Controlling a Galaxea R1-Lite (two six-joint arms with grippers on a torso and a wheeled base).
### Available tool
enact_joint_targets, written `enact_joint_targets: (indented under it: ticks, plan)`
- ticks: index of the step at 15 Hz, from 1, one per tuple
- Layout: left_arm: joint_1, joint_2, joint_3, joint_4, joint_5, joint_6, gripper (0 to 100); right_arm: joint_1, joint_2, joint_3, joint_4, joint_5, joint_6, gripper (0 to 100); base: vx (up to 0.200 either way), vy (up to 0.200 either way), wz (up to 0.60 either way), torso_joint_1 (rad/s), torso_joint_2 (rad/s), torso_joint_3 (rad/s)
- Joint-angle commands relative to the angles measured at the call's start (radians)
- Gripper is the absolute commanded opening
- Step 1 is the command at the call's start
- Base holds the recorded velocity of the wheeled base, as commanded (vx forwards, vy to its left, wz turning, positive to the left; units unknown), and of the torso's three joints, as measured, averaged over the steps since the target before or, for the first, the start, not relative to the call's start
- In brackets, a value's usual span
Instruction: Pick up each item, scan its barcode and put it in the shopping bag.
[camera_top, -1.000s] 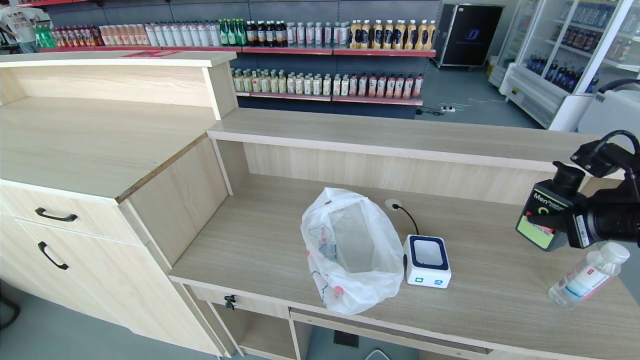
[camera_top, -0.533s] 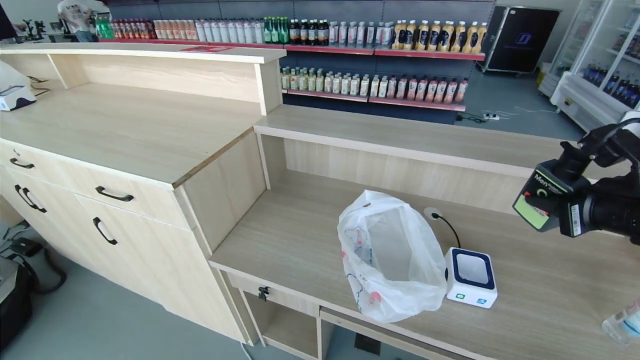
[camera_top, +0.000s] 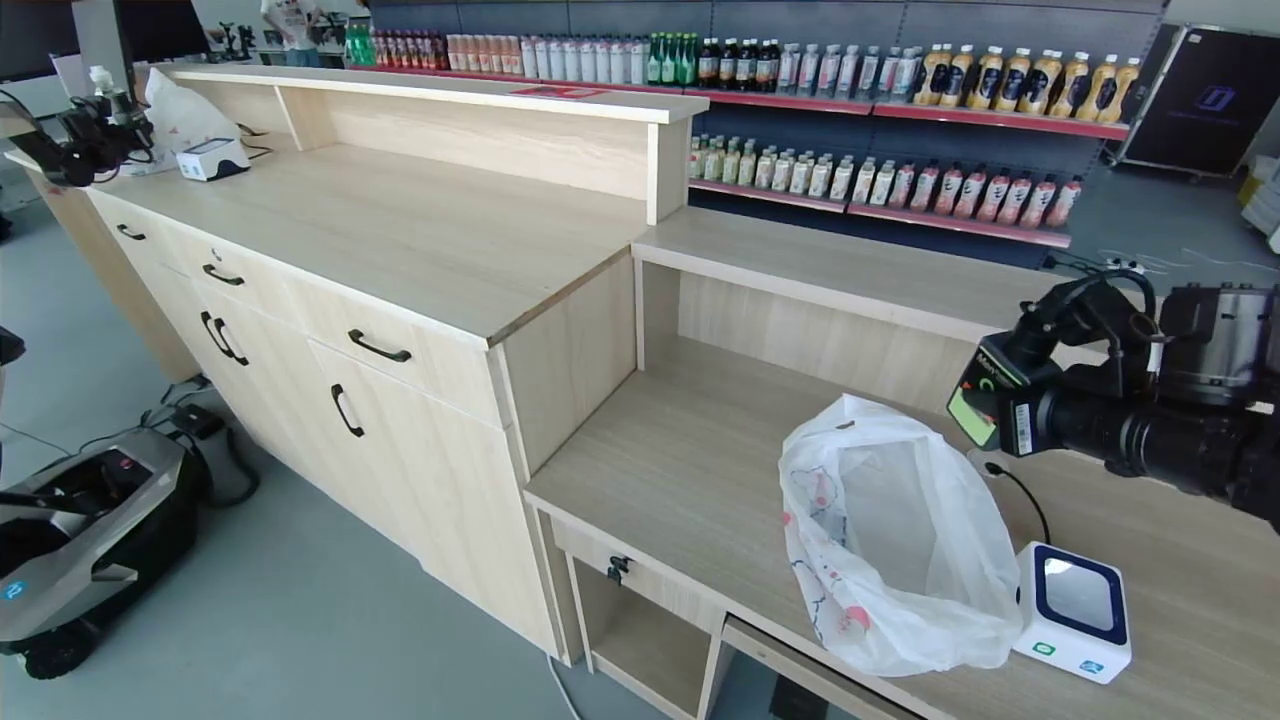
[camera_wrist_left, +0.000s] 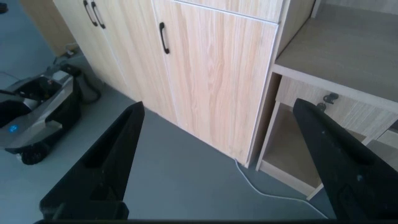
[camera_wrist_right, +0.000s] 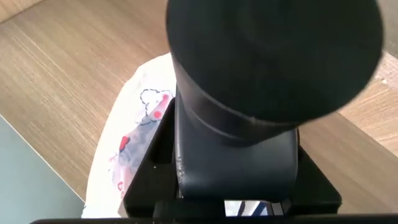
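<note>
While the right gripper (camera_top: 1015, 425) clamps the dark bottle (camera_top: 972, 400) in air by the shopping bag (camera_top: 900, 540) beside the scanner (camera_top: 1075, 610), the left gripper (camera_wrist_left: 214, 168) hangs spread over floor (camera_wrist_left: 180, 193).

Blk right hand (camera_top: 1000, 412), silver joint (camera_top: 1215, 345), blk cable (camera_top: 1090, 288)

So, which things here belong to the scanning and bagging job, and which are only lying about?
Job in hand:
dark bottle, held in the right gripper
shopping bag
scanner beside the bag

Just lying about:
drink shelves
drawer cabinet
grey machine
</note>
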Motion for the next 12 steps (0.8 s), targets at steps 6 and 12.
enact_joint_targets:
  ticks: [6, 12]
  plan:
    - [0.000, 0.000, 0.000, 0.000, 0.001, 0.000, 100, -0.034, 0.319, 0.017, -0.177, 0.001, -0.008, 0, 0.000, 0.000, 0.00, 0.000, 0.00, 0.000]
    - [-0.002, 0.000, 0.000, 0.000, 0.001, 0.000, 100, -0.029, 0.452, 0.003, -0.287, 0.001, -0.009, 0, 0.000, 0.000, 0.00, 0.000, 0.00, 0.000]
